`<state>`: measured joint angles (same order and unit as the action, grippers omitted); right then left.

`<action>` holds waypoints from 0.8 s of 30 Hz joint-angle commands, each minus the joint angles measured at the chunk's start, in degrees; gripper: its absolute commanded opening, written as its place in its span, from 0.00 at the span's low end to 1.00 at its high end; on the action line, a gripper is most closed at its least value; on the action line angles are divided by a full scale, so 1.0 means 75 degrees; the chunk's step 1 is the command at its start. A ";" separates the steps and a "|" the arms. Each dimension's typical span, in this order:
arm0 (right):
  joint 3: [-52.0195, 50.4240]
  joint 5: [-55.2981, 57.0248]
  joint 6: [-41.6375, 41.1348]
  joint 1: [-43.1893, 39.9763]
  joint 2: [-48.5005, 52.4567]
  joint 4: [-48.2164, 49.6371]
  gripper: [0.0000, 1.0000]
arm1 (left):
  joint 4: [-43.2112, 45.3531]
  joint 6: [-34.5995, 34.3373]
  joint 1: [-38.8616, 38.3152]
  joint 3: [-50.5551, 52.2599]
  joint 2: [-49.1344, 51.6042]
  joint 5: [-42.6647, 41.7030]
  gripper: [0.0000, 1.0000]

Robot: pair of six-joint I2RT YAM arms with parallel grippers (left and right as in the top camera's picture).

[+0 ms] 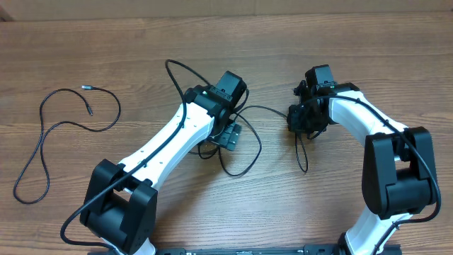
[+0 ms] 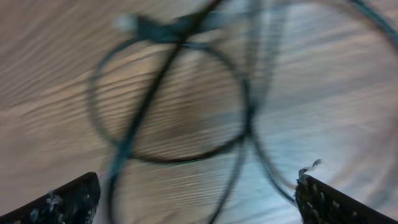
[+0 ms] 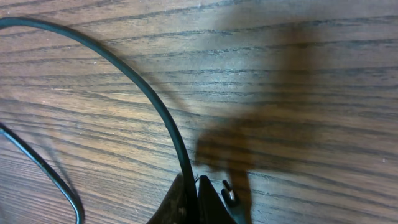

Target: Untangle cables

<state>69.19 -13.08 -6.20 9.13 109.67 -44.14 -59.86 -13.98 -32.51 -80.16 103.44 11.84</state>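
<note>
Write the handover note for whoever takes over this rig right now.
Left gripper: open, holding nothing, over the looped thin black cables at mid-table.
Right gripper: shut on one black strand of that bundle.
Done: one separate thin black cable lies alone at the left of the brown wooden table.
Left: the central loops cross one another; pull them apart and lay each strand out on its own.

Brown wood-grain worktop.
A loose cable lies at its left; a looped cable lies near the middle.
</note>
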 commanded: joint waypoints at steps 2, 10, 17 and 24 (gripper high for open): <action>-0.0079 0.0020 0.0006 -0.0026 -0.0178 0.0038 0.05 | -0.0192 -0.1373 0.0198 0.0020 0.0052 0.1361 1.00; -0.0079 0.0020 0.0006 -0.0026 -0.0178 0.0038 0.05 | -0.0219 -0.1498 0.0370 0.0017 0.0052 0.0402 0.54; -0.0079 0.0020 0.0006 -0.0026 -0.0178 0.0038 0.05 | -0.0874 -0.1539 0.0545 -0.0612 0.0047 0.0968 0.04; -0.0079 -0.0006 -0.0175 -0.0026 -0.0178 0.0038 0.05 | -0.1049 -0.1734 0.1072 -0.0886 0.0047 0.0947 0.45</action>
<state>68.99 -13.10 -6.26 9.13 109.69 -44.14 -66.96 -26.28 -26.50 -85.65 103.44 19.03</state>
